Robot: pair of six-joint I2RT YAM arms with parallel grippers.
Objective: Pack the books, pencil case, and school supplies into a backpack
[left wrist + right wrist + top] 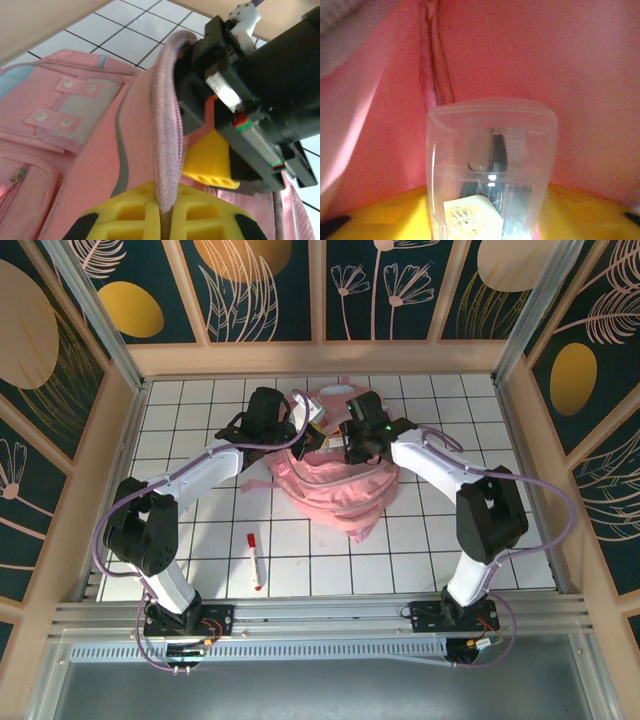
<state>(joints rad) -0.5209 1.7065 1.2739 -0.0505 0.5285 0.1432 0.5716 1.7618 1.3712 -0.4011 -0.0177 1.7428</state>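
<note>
The pink backpack [335,485] lies in the middle of the table. My left gripper [300,435] is shut on its lilac-pink rim edge [167,125], which runs up from between the yellow fingers [125,215]. My right gripper [355,445] reaches down into the backpack's mouth, close beside the left one, and its black body and a yellow finger [210,160] show in the left wrist view. A clear tube [490,150] stands between the right gripper's [490,222] yellow fingers, with pink lining [580,60] all around. Whether the fingers press on it is unclear. The red-and-white marker [255,560] lies on the table. The books and pencil case are hidden.
The table is white with a grid [200,410], walled by wooden panels [110,440] at the left, right and back. The marker lies near the front left, to the right of the left arm's base [150,540]. The backpack's front pockets and snap tabs [65,102] face the left wrist camera.
</note>
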